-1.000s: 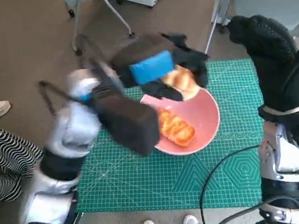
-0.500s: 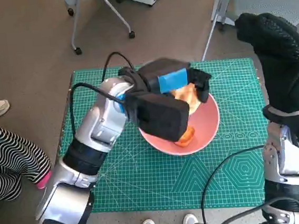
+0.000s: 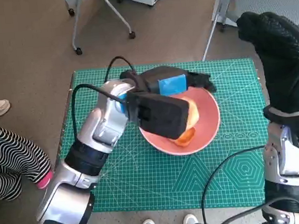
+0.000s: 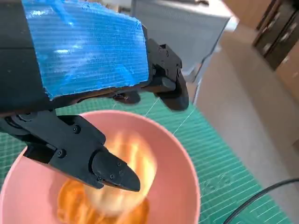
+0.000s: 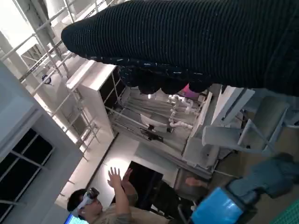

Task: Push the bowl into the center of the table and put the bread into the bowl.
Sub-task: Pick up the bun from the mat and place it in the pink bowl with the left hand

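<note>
My blue-taped black left hand [image 3: 174, 83] hovers over the round pink bowl [image 3: 210, 118] near the table's centre, fingers apart, holding nothing. The golden bread rolls [image 4: 117, 186] lie inside, one blurred. My gloved right hand [image 3: 276, 57] waits raised at three o'clock, grasp unclear. I should lift straight up without tipping the bowl's rim.

Bowl [image 3: 207, 130] — pink, plain inside and out. Bread [image 4: 122, 175] in it — golden orange with pale yellow patches. Table mat [image 3: 145, 181] — green, printed with a fine pale grid and geometric line figures. Left hand [image 3: 176, 83] — black, with a blue tape patch on its back. Right hand [image 3: 276, 52] — black knitted glove. Forearms — silver-grey. Floor [image 3: 21, 45] — brown. A person's garment [image 3: 8, 160] at the picture's edge — black-and-white stripes.
</note>
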